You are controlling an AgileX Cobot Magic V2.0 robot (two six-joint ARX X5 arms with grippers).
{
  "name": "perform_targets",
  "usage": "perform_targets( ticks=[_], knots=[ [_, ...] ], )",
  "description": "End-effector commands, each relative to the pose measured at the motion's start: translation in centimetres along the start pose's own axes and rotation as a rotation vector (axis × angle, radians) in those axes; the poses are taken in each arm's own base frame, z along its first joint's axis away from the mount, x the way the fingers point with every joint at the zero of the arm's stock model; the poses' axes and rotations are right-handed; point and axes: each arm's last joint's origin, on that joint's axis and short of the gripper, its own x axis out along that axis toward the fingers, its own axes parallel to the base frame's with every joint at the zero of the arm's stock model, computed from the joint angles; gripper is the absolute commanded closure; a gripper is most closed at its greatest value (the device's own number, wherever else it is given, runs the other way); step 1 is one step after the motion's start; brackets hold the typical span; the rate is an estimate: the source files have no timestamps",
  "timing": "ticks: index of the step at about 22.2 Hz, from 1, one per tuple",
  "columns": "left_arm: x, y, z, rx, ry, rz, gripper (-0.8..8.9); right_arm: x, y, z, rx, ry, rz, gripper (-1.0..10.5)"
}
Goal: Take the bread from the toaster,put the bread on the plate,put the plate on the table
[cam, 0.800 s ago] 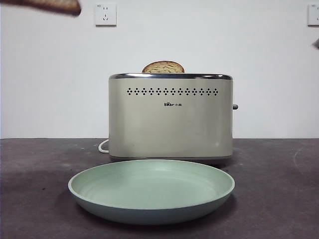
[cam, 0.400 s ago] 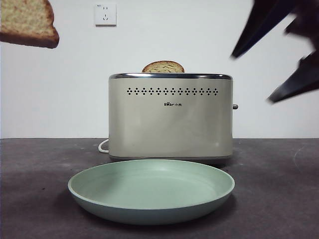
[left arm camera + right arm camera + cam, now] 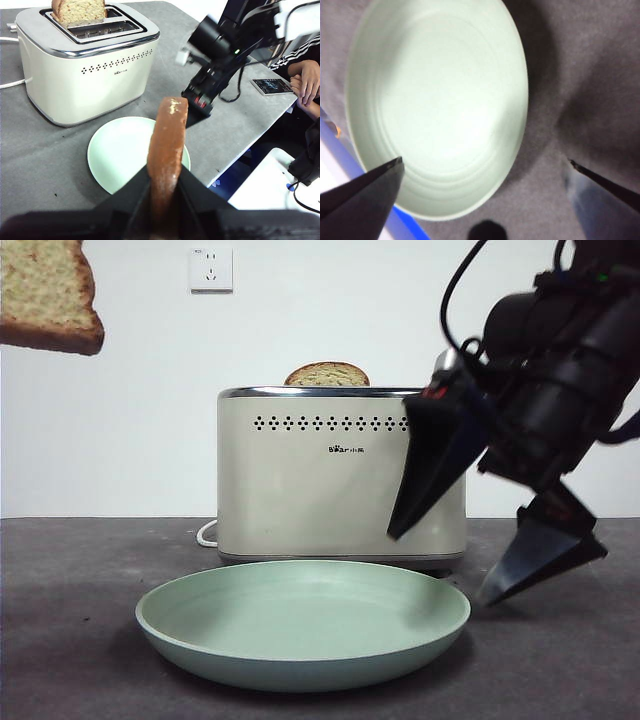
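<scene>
The bread (image 3: pixel 45 295) hangs high at the far left of the front view, its top cut off by the frame. In the left wrist view my left gripper (image 3: pixel 165 181) is shut on the bread (image 3: pixel 167 145), held edge-on above the plate (image 3: pixel 115 150). The mint-green plate (image 3: pixel 300 665) lies on the table (image 3: pixel 70 640) in front of the toaster (image 3: pixel 310 490). My right gripper (image 3: pixel 440 568) is open, low over the plate's right rim. In the right wrist view its jaws (image 3: pixel 486 161) straddle the plate's edge (image 3: pixel 440 100).
A second slice (image 3: pixel 327 374) pokes its domed top out of the toaster slot (image 3: pixel 80 10). A white cord (image 3: pixel 207 533) trails behind the toaster. A phone (image 3: pixel 270 86) and a person's hand (image 3: pixel 307 80) are at the table's right edge in the left wrist view. A wall socket (image 3: pixel 211 268) is behind.
The right arm has come down from the upper right to the plate's right rim with its jaws spread. The bread has dropped into view at the top left and then shifted slightly left.
</scene>
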Motion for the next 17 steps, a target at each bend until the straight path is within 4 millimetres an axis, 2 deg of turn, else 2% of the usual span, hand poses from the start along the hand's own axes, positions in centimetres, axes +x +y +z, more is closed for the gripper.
perform_targets(
  ticks=[1,5,9,12,14,17],
  knots=[
    [0.0,0.0,0.0,-0.002,-0.006,-0.006,8.2,0.8,0.0,0.2,-0.009,0.009,-0.013,4.6],
    [0.0,0.0,0.0,-0.002,-0.006,-0.006,8.2,1.1,0.1,0.4,-0.023,-0.003,-0.015,7.3],
    [0.0,0.0,0.0,-0.002,-0.006,-0.006,8.2,1.6,-0.2,0.3,-0.007,0.012,-0.016,7.4],
    [0.0,0.0,0.0,-0.002,-0.006,-0.006,8.2,2.4,-0.7,0.2,0.013,0.037,-0.017,8.5],
    [0.0,0.0,0.0,-0.002,-0.006,-0.006,8.21,2.5,-0.9,0.3,0.011,0.033,-0.041,9.7],
    [0.0,0.0,0.0,-0.002,-0.006,-0.006,8.21,2.6,-0.9,0.4,0.011,0.027,-0.067,9.6]
  ],
)
